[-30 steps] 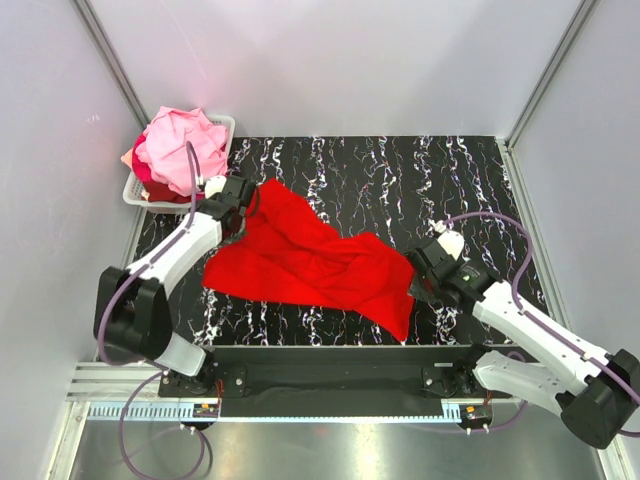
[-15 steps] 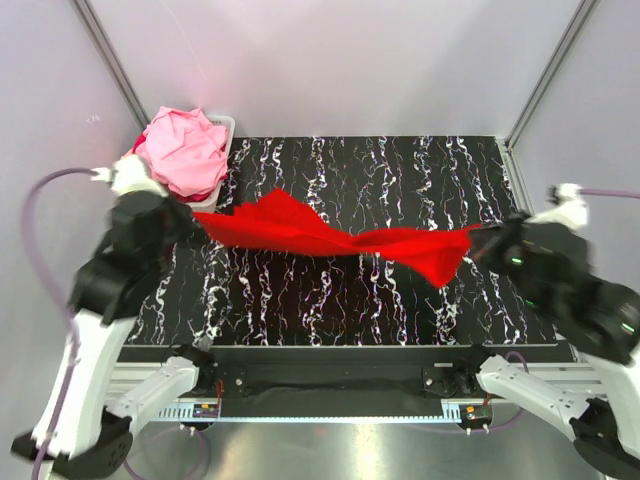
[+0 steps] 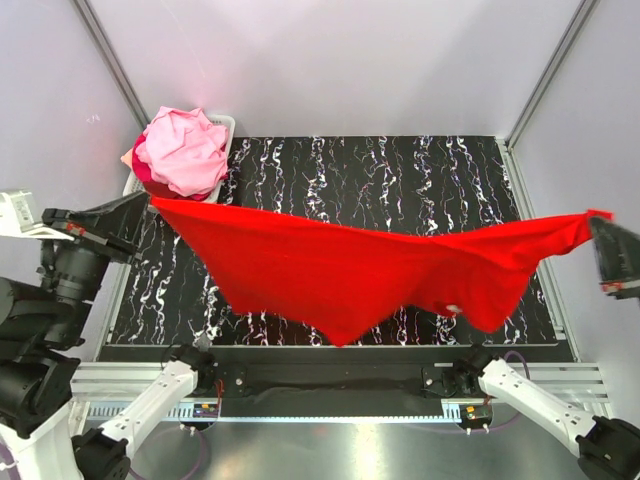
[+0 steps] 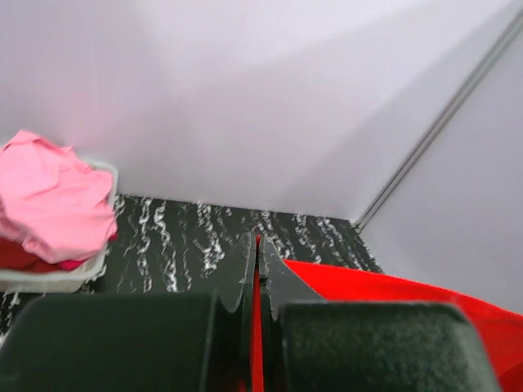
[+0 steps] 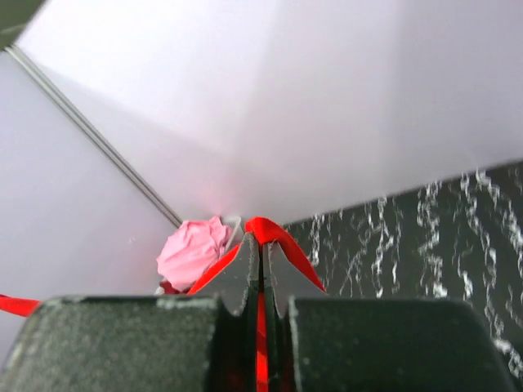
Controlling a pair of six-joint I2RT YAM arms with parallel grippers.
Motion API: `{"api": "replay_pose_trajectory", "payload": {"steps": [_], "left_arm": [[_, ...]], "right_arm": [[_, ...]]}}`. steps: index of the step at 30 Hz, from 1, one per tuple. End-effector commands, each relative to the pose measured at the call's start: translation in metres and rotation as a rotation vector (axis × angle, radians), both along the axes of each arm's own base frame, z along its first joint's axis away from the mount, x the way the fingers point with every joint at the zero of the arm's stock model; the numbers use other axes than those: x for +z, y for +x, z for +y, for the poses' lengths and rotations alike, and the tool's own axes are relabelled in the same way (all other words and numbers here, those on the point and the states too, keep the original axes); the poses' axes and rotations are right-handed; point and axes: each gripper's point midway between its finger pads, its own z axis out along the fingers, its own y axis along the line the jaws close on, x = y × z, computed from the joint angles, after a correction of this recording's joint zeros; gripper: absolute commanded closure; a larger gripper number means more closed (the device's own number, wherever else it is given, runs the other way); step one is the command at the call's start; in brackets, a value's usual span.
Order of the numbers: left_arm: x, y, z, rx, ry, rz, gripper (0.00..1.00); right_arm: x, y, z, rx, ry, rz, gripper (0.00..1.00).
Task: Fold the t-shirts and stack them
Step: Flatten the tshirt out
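Observation:
A bright red t-shirt (image 3: 370, 272) hangs stretched wide in the air above the black marbled table (image 3: 400, 170). My left gripper (image 3: 148, 202) is shut on its left corner, high at the left. My right gripper (image 3: 597, 218) is shut on its right corner, high at the right edge. In the left wrist view the red cloth (image 4: 392, 286) runs off to the right from between the closed fingers (image 4: 258, 253). In the right wrist view a red fold (image 5: 274, 233) bulges past the closed fingertips (image 5: 261, 245). More t-shirts, pink ones (image 3: 185, 150), are heaped in the basket.
A white slotted basket (image 3: 228, 125) stands at the table's back left corner, full of pink and dark red cloth. Pale walls close in the back and both sides. The arms' black base rail (image 3: 330, 375) runs along the near edge.
Both arms have lifted and swung outward. The red shirt went from lying crumpled on the table to hanging spread out between the two grippers.

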Motion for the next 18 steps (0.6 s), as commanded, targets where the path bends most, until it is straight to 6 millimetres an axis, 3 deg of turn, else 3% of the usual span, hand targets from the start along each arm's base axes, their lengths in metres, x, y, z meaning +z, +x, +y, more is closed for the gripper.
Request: {"api": "replay_pose_trajectory", "payload": {"steps": [1,2,3,4,6,7,8,9,11,12,14,15,16,17,18], "left_arm": [[0.049,-0.009,-0.007,-0.052,0.008,-0.153,1.0],[0.059,-0.01,0.002,-0.007,-0.011,-0.162,1.0],[0.055,0.008,0.002,0.029,-0.013,-0.112,1.0],[0.048,0.017,0.011,0.091,-0.011,-0.054,1.0],[0.044,0.043,0.011,0.14,0.008,0.021,1.0],[0.031,0.054,0.01,0.162,0.015,0.088,1.0],[0.024,0.065,0.012,0.192,0.024,0.125,1.0],[0.006,0.088,0.006,0.208,0.054,0.206,1.0],[-0.017,0.114,0.0,0.234,0.072,0.293,1.0],[-0.038,0.138,-0.008,0.241,0.102,0.366,1.0],[-0.079,0.17,-0.018,0.232,0.129,0.475,1.0],[-0.109,0.2,-0.017,0.26,0.146,0.558,1.0],[-0.137,0.217,-0.018,0.269,0.155,0.629,1.0],[-0.155,0.233,-0.017,0.279,0.163,0.673,1.0],[-0.197,0.266,-0.018,0.288,0.192,0.781,1.0]], "right_arm": [[0.064,-0.012,-0.013,-0.043,-0.059,-0.218,1.0],[0.075,-0.006,-0.016,-0.08,-0.065,-0.219,1.0],[0.078,-0.001,-0.017,-0.106,-0.084,-0.209,1.0],[0.078,0.021,-0.013,-0.169,-0.14,-0.16,1.0],[0.084,0.035,-0.017,-0.245,-0.173,-0.121,1.0],[0.082,0.046,-0.016,-0.283,-0.224,-0.092,1.0],[0.076,0.072,-0.007,-0.347,-0.27,-0.027,1.0],[0.072,0.086,-0.001,-0.375,-0.322,0.002,1.0],[0.05,0.134,0.021,-0.465,-0.456,0.1,1.0],[0.04,0.151,0.032,-0.485,-0.51,0.126,1.0],[-0.002,0.209,0.063,-0.523,-0.673,0.218,1.0],[-0.02,0.231,0.073,-0.51,-0.72,0.258,1.0],[-0.065,0.285,0.086,-0.467,-0.756,0.35,1.0],[-0.084,0.306,0.086,-0.43,-0.761,0.415,1.0],[-0.105,0.333,0.081,-0.417,-0.751,0.475,1.0]]}}
